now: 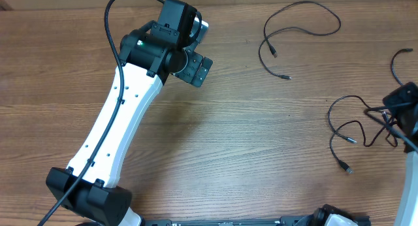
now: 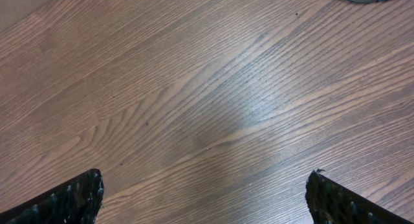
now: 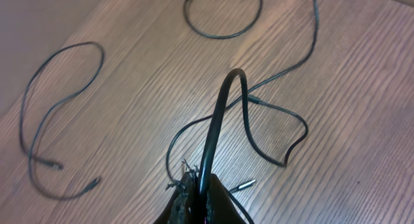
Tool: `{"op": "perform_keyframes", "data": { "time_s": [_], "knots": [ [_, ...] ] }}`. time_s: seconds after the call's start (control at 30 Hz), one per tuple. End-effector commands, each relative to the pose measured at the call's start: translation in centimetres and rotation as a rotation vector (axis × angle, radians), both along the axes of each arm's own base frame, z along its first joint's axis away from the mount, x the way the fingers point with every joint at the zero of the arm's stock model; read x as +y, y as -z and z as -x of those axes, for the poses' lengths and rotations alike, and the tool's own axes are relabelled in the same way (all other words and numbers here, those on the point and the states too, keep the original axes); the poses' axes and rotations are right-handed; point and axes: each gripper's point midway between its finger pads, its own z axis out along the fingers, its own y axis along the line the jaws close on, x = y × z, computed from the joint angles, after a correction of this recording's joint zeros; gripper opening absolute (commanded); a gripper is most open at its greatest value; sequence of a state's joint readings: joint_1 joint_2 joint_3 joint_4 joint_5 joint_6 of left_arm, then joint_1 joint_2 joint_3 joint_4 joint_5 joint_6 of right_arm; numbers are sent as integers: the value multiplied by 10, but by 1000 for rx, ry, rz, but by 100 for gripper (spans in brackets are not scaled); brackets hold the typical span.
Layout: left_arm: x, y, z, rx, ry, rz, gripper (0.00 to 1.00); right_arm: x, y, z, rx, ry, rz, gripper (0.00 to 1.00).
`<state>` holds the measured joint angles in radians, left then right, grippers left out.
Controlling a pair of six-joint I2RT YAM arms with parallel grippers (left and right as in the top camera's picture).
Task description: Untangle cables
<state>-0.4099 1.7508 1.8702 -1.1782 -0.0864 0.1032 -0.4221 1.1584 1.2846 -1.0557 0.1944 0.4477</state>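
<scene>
1. Left hand [image 2: 204, 185]: over the far side of the desk [image 1: 248, 141], just left of centre. Its fingers are spread wide apart with nothing between them (its wrist view shows only bare wood below).
2. Lone cable [image 1: 302, 22]: far side, right of centre. It lies in one open curl with both plug ends free, well apart from the other cords. Judged sorted, so leave it alone.
3. Cable cluster [image 1: 346, 131]: right side, mid-depth. Thin black cords loop across one another, with two plug ends lying on the near side (how many cords cannot be told).
4. Right hand [image 3: 200, 198]: at the right edge. Its fingers are together, clamped on a loop of the cable cluster that arches up out of the fingertips.
5. Step in hand, as a judgement: drawing the pinched strand free of the cluster.
   - Pull slowly and low, away from the crossings and toward bare wood.
   - Watch that a plug end does not catch in a loop.
   - If the whole cluster drags along, bring the idle left hand over to pin the rest (it is free for this).
   - Lay the freed strand well apart from the lone cable.
</scene>
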Motion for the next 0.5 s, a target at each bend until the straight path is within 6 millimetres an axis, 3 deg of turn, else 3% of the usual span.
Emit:
{"op": "perform_keyframes", "data": {
  "time_s": [0.0,0.33,0.47],
  "knots": [
    [0,2,-1,7,-13,13,100,-30,-4,3,-25,83,2,4],
    [0,2,-1,7,-13,13,100,-132,20,36,-30,371,-9,4],
    [0,2,-1,7,-13,13,100,-160,39,34,-21,417,-15,4]
  ]
}}
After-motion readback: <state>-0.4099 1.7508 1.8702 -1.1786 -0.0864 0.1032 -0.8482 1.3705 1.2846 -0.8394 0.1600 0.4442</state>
